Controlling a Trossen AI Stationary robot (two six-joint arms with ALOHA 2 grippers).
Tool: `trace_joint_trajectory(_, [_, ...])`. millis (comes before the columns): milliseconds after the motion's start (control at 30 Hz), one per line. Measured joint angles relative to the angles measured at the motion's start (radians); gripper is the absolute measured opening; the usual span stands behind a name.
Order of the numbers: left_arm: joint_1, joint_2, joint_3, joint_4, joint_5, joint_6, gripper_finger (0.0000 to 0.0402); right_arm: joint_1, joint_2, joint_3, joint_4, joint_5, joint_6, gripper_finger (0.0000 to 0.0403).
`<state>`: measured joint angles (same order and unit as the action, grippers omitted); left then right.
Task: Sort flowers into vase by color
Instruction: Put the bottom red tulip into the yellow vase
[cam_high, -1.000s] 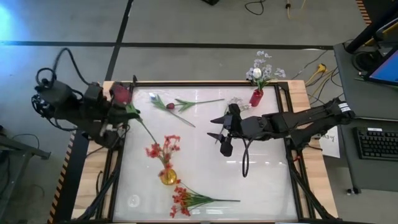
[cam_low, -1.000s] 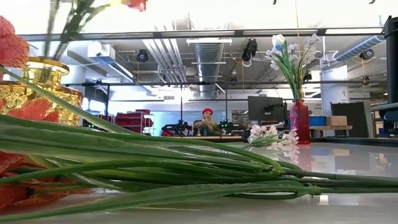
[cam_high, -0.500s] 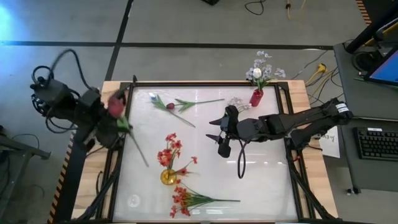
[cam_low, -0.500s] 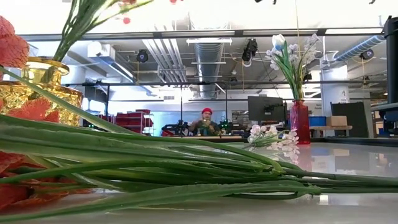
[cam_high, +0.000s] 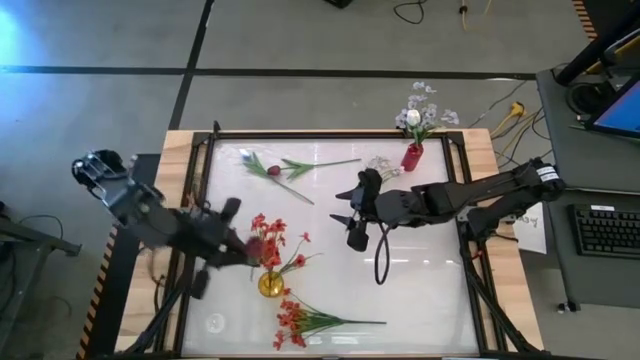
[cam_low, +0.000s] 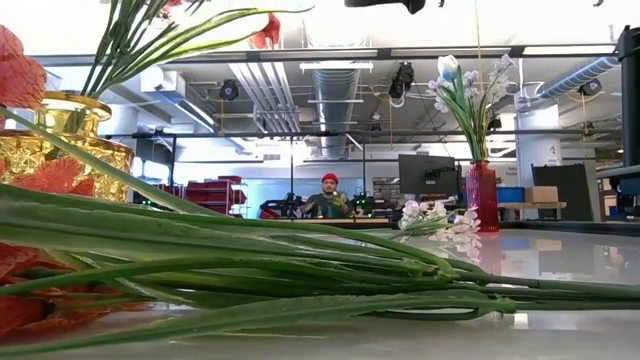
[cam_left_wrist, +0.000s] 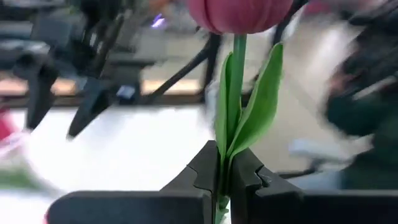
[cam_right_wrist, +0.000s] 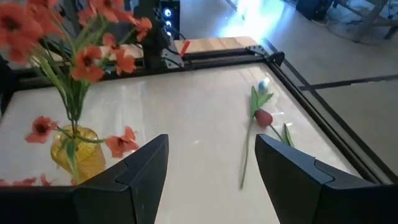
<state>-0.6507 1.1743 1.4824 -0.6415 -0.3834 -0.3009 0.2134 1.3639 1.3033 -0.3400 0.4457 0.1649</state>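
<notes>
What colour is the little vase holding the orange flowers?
Golden yellow glass vase, clearest in the right wrist view; the orange flowers stand in it.

Open glass: table centre (cam_high: 330, 285) | Obstacles: yellow vase (cam_high: 270, 284), red spray (cam_high: 310, 322), tulip (cam_high: 274, 170), red vase (cam_high: 411, 157) in far-right corner

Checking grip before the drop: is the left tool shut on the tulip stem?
Shut: left tool pinches the tulip's stem.

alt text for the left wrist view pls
The left gripper is shut on the green stem of a dark maroon tulip bud, held upright with a leaf beside the stem. Behind it, blurred, are the white tabletop and dark arm parts.
</notes>
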Motion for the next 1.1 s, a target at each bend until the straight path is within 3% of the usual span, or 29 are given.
trace_joint_trajectory(433, [-0.187, 0.053, -0.166, 0.224, -0.353, 0.037, 0.0000, 0.000, 0.009, 0.000, -0.017, 0.000, 0.056, 0.0233])
trace_joint_trajectory(733, [-0.189, 0.006, -0.344, 0.435, -0.376, 0.078, 0.0000, 0.000, 0.014, 0.000, -0.018, 0.000, 0.071, 0.0233])
trace_joint_trajectory(1100, [-0.197, -0.131, -0.539, 0.536, -0.405, 0.095, 0.0000, 0.000, 0.014, 0.000, -0.018, 0.000, 0.065, 0.0233])
